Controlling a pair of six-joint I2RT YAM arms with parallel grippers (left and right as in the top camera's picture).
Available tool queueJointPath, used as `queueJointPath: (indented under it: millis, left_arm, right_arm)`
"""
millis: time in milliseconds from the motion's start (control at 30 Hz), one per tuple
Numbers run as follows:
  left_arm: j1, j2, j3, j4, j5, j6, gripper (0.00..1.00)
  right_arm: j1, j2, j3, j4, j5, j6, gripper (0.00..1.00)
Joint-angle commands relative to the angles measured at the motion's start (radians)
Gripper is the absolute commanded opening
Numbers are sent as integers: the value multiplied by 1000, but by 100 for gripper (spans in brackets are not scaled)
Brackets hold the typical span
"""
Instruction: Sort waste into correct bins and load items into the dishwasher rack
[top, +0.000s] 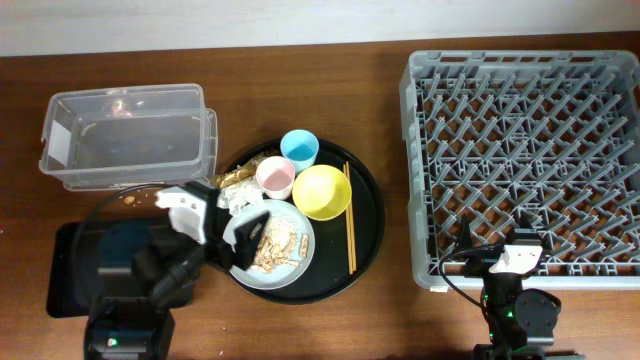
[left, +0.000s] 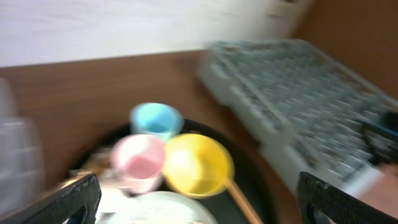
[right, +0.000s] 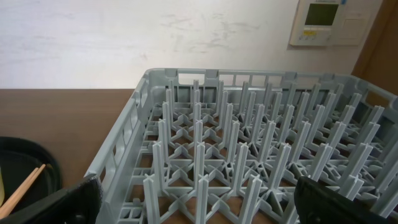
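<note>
The waste lies right under and around the left gripper (top: 225, 212). A crumpled white tissue (top: 238, 198) sits just below its spread fingers. A crinkled gold-brown wrapper (top: 233, 179) is a little ahead of them. Beige food scraps (top: 275, 248) mixed with white grains are heaped on a round grey plate (top: 290, 272) just to the gripper's right. Nothing is pinched between the left gripper's fingers.

Ahead of that gripper we see a pink cup (top: 275, 176), a light-blue cup (top: 299, 149) beyond it, and a yellow bowl (top: 321, 191) touching the pink cup's right side. All three are upright and look empty. The left wrist view shows them blurred. A pair of thin wooden chopsticks (top: 350, 215) lies side by side further right, past the bowl. All of this rests on a round tray (top: 372, 200), black and glossy.

The clear tub (top: 125, 97) stands ahead and to the left of the left gripper, with a white label on its left end. The shallow black tray (top: 62, 270) lies behind and to the left, partly under the arm. A few crumbs dot the worktop (top: 330, 60) between them.

The rack (top: 520, 140) is large, square and grey, with a lattice base and rows of upright pegs. It stretches ahead of the right gripper (top: 505, 250), which hangs over the rack's near wall. Its fingers are spread wide and hold nothing.
</note>
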Motion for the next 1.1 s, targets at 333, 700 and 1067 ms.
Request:
queueJointPath:
  millis: [333, 700, 1067]
  left_arm:
    - [288, -56, 14, -138, -566, -208, 99]
    - [193, -56, 13, -161, -449, -209, 99]
    - [164, -56, 13, -167, -831, -322, 99]
  right_arm:
    - [-6, 1, -10, -1, -1, 7, 99]
    - [-5, 1, -10, 57, -927, 715, 99]
    - [-6, 7, 97, 399, -922, 1354, 96]
